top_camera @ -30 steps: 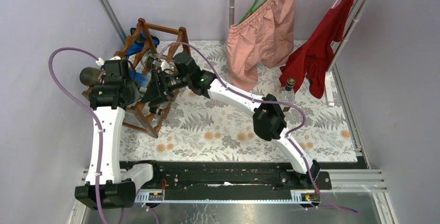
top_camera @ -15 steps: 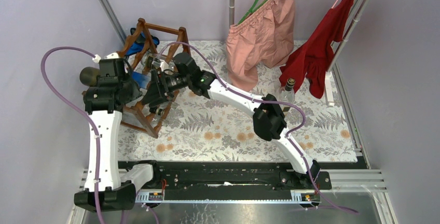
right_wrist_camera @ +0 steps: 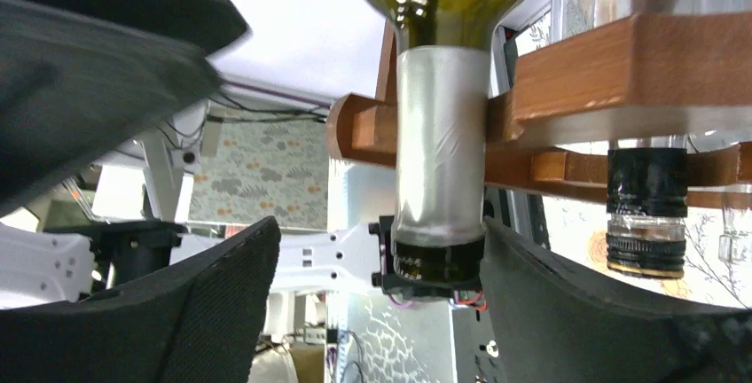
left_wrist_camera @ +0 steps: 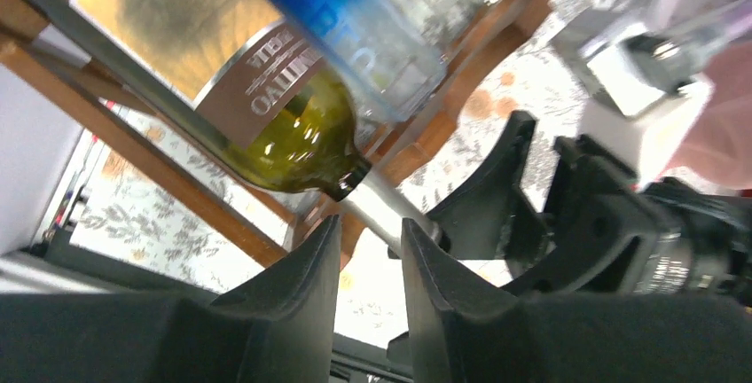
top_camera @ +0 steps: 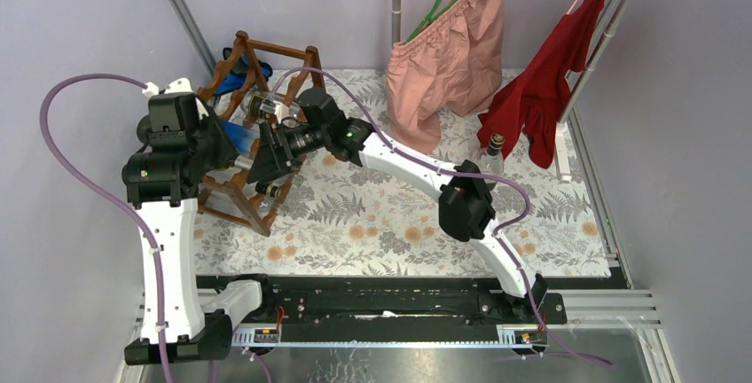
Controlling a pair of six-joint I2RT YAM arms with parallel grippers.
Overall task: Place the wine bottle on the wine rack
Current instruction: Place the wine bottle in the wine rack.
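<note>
Since my right gripper [right_wrist_camera: 381,237] has let go, jaws apart beside the neck, the wine bottle [right_wrist_camera: 441,161] lies unaided on the wine rack [right_wrist_camera: 603,55]. Item, left gripper [left_wrist_camera: 371,228]: narrowly apart, empty. Placement looks done.

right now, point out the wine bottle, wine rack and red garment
wine bottle [right_wrist_camera: 441,135]: right wrist view, silver foil on its neck
wine rack [top_camera: 277,44]: top external view, its top rail
red garment [top_camera: 543,90]: top external view, middle of the cloth
</note>
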